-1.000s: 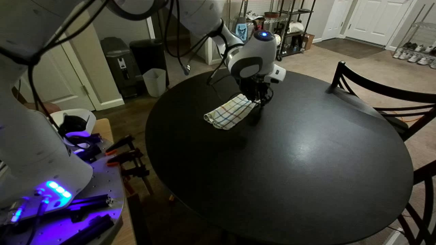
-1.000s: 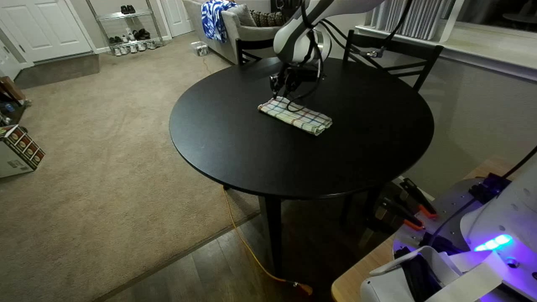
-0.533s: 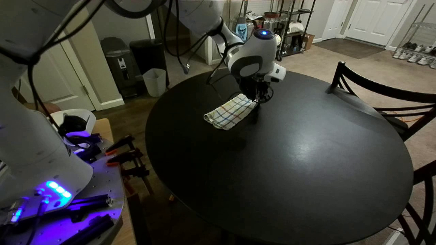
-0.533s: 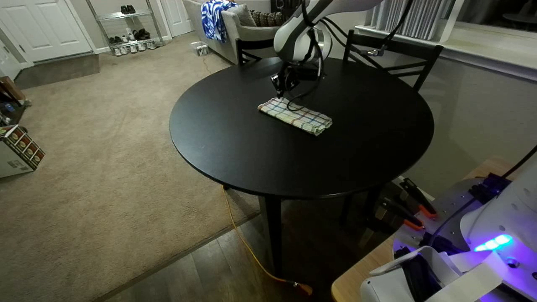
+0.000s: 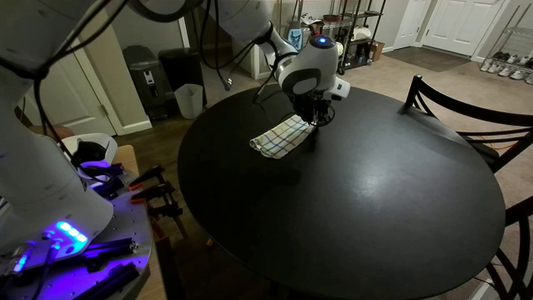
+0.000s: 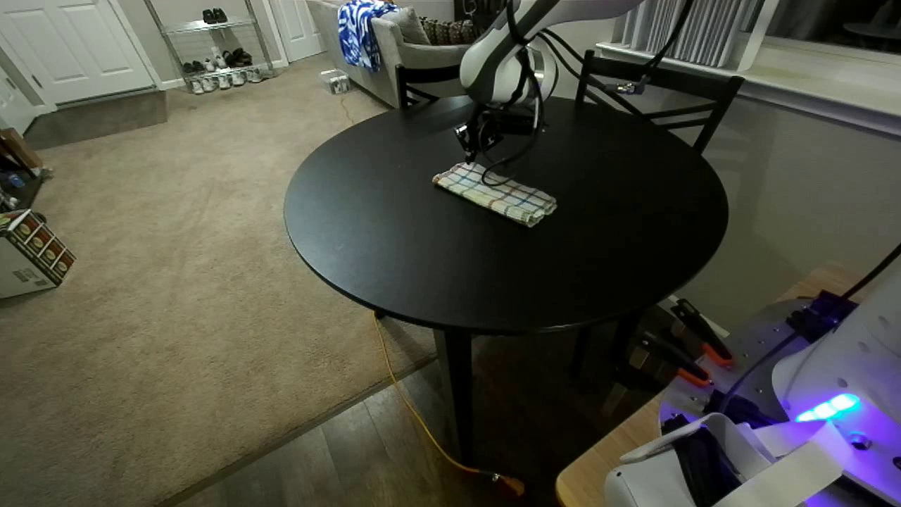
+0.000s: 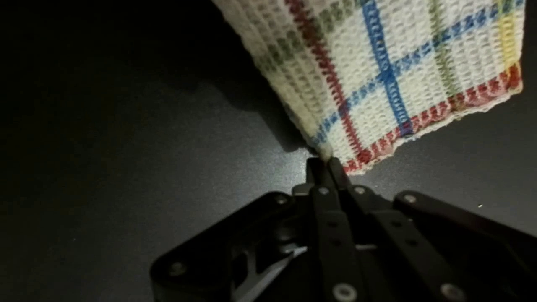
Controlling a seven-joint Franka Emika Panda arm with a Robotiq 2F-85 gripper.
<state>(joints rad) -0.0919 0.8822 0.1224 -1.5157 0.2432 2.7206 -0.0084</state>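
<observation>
A folded checked cloth, white with red, blue, green and yellow stripes, lies on the round black table (image 5: 354,216). The cloth shows in both exterior views (image 5: 281,139) (image 6: 501,195) and fills the upper right of the wrist view (image 7: 377,63). My gripper (image 7: 327,162) is shut on a pinched fold at the cloth's near corner. The fingers point down at the cloth's end in both exterior views, where the gripper (image 5: 315,123) is dark and partly hidden by its own cables. The rest of the cloth lies on the table.
Black chairs (image 5: 470,108) stand round the table; another chair (image 6: 662,77) is by the window. Black clamps (image 5: 154,191) hold the robot's base plate at the bench edge. Loose cables (image 6: 524,77) hang along the arm. An orange cord (image 6: 408,401) runs on the floor.
The gripper's fingers have closed together at the cloth's corner since one second ago. The arm and the cloth have barely moved. Almost nothing differs from half a second ago.
</observation>
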